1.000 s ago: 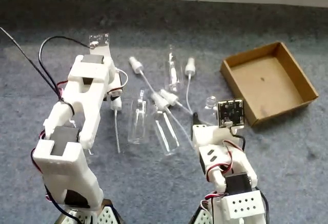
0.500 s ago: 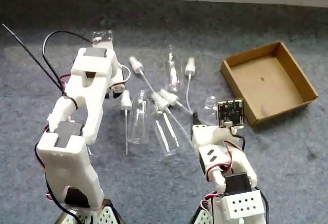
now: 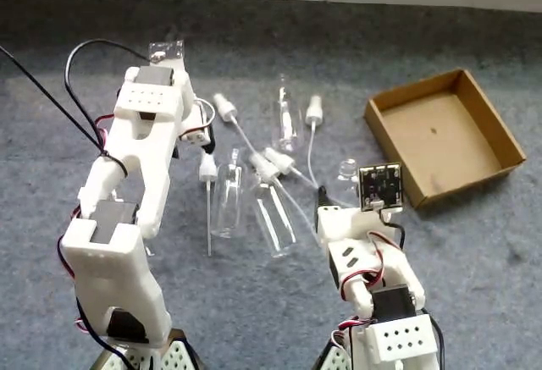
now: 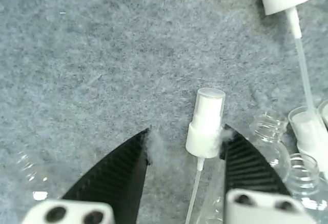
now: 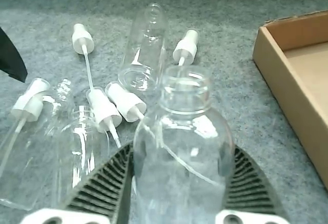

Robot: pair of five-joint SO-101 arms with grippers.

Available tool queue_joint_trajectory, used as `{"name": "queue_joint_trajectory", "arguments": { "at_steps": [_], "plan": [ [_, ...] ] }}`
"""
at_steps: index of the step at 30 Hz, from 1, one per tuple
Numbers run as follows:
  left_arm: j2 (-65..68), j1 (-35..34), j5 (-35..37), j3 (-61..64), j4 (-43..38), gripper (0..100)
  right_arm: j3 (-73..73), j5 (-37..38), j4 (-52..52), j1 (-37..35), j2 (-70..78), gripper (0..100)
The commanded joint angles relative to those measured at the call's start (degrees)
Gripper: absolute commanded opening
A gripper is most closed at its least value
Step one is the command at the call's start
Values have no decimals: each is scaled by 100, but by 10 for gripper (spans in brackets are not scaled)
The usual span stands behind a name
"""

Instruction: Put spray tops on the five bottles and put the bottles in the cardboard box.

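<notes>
Clear uncapped bottle [image 5: 179, 147], white spray top [image 4: 206, 124]

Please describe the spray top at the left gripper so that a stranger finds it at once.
Go from the cardboard box across the carpet to the left arm. The spray top lies between the fingers of the open left gripper. Unlike the other tops, it lies outside the cluster, beside the outermost bottle.

Clear, glossy plastic bottle [image 5: 179, 131]; smooth white plastic spray top [image 4: 206, 126]; matt brown cardboard box [image 3: 445, 137]; coarse, fuzzy grey cloth, matt, covering the bench [image 3: 474, 285].
</notes>
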Motion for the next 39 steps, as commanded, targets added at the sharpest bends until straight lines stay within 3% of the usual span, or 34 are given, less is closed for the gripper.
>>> {"name": "queue_joint_trajectory", "arguments": {
  "at_steps": [1, 7, 12, 18, 30, 36, 39],
  "plan": [
    [-22, 180, 62, 48, -211, 206, -31, -18, -145, -48, -75, 159],
    [-22, 215, 62, 760, -1099, 206, 215, -9, -163, -48, -75, 159],
    [-22, 242, 62, 971, -1275, 196, 215, -9, -163, -48, -75, 159],
    [-22, 242, 53, 971, -1266, 34, 215, -9, -163, -48, -75, 159],
    [-22, 233, 53, 1235, -1266, 67, 215, -9, -163, -48, -75, 159],
    [-22, 233, 44, 1262, -1231, 192, 215, -9, -163, -48, -75, 159],
    [-22, 233, 44, 1262, -1257, 202, 215, -9, -163, -48, -84, 159]
  ]
}}
